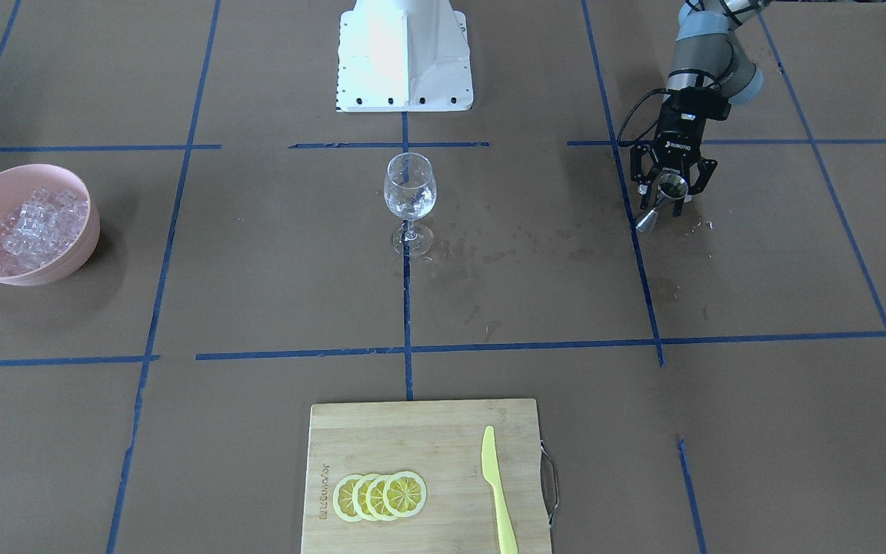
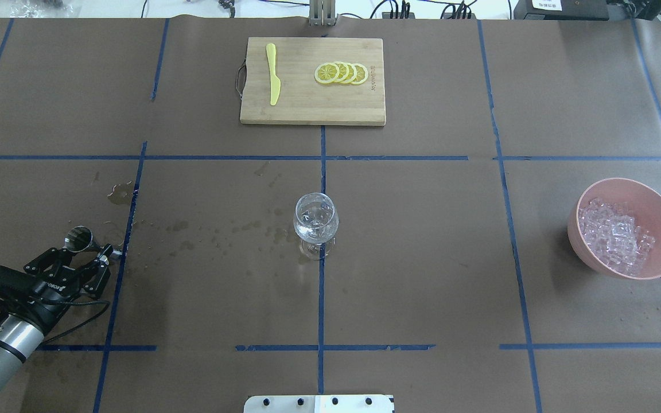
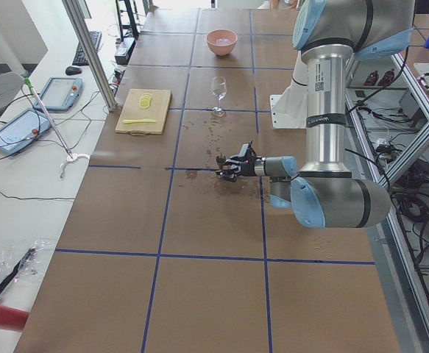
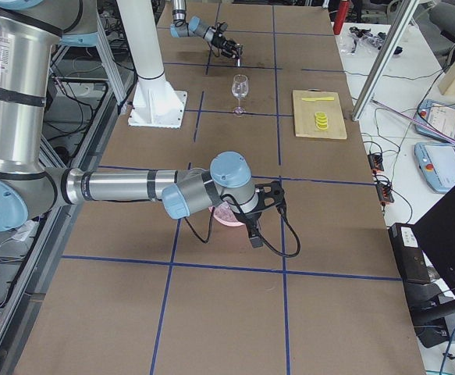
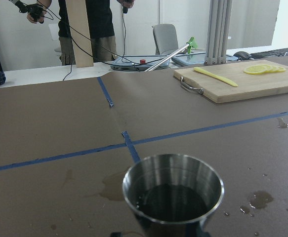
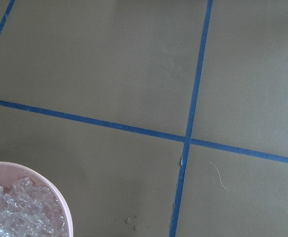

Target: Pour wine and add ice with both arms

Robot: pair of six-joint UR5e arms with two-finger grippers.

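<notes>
My left gripper [image 1: 666,202] is low over the table on my left, also in the overhead view [image 2: 88,254]. Its jaws stand apart on either side of an upright steel jigger [image 1: 671,185], wider than the cup. The left wrist view shows the jigger [image 5: 173,190] holding dark liquid. The wine glass [image 2: 316,221] stands at the table's centre with a little clear liquid. The ice [image 2: 614,235] is heaped in a pink bowl [image 2: 657,218] on my right. My right gripper [image 4: 260,219] hangs above that bowl; it is open. The right wrist view shows the ice [image 6: 20,207] at its lower left.
A wooden cutting board [image 2: 307,109] with lemon slices [image 2: 342,73] and a yellow knife [image 2: 273,74] lies at the far edge. Wet spots [image 2: 221,232] dot the paper between jigger and glass. The white pedestal [image 1: 404,54] stands behind the glass.
</notes>
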